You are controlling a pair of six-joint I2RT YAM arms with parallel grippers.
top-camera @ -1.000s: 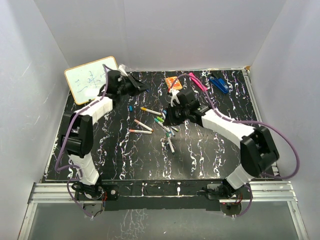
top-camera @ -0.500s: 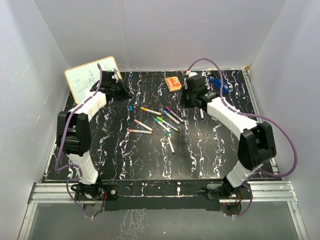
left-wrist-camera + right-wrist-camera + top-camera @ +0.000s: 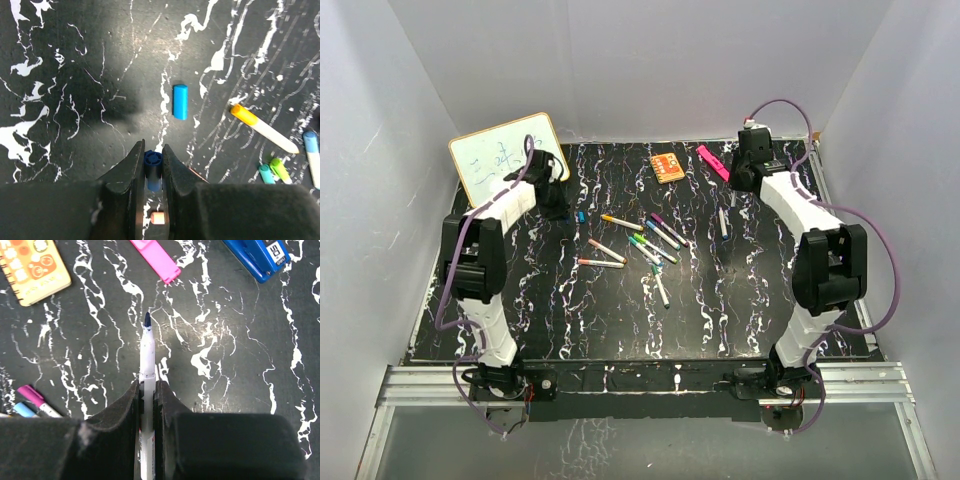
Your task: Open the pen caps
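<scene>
Cap, dark blue, sits clamped between left fingers. Right fingers clamp bare pen, nib toward 12 o'clock. Capped pens lie mid-worktop, long axes mostly 10-to-4, at 4 o'clock of left fingers. We judge left arm nearer.

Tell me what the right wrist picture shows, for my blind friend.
The right gripper is shut on a pale pen with no cap, its dark blue tip pointing ahead. Beyond, on the black table, lie a pink bar, an orange notebook and a blue stapler.

Bright, even overhead light — soft shadows, little glare.
</scene>
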